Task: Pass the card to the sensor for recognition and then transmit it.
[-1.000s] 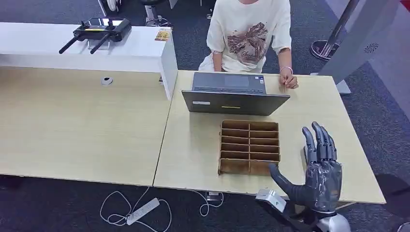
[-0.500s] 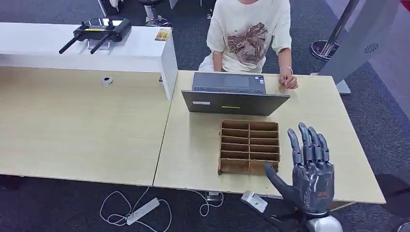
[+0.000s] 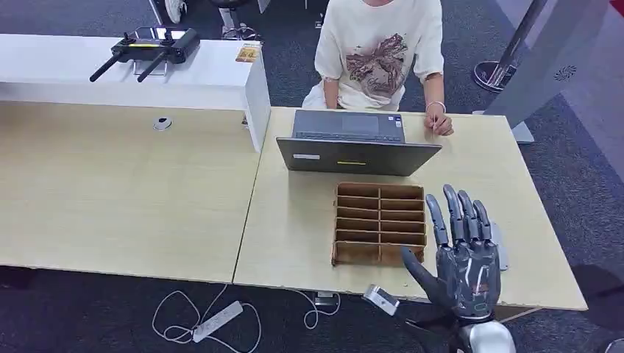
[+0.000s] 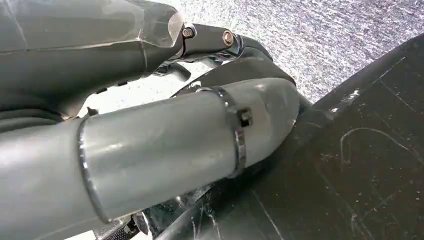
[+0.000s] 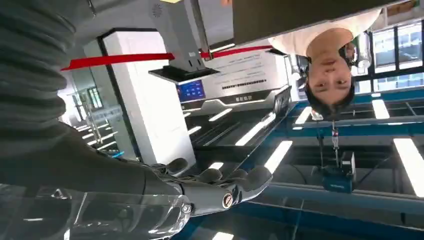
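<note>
My right hand (image 3: 467,257) is raised over the front right part of the light wooden table (image 3: 294,220), fingers straight and apart, holding nothing. It hangs just right of a brown cardboard box (image 3: 380,220) divided into several empty compartments, with the thumb near the box's front right corner. A pale grey flat thing (image 3: 500,246) lies on the table just right of the hand; I cannot tell what it is. In the right wrist view the hand (image 5: 210,192) is stretched out flat. The left wrist view shows grey parts of the left hand (image 4: 100,45), its fingers unclear.
A grey laptop (image 3: 357,143) stands open behind the box, facing a person in a white shirt (image 3: 379,55) whose hand (image 3: 439,121) rests on the table. A white counter (image 3: 199,77) with a black controller (image 3: 151,45) is at the far left. A power strip (image 3: 217,321) lies on the floor.
My right hand has moved left toward the cardboard box, still spread, uncovering the pale grey thing on the table to its right. The person and laptop have not moved.
</note>
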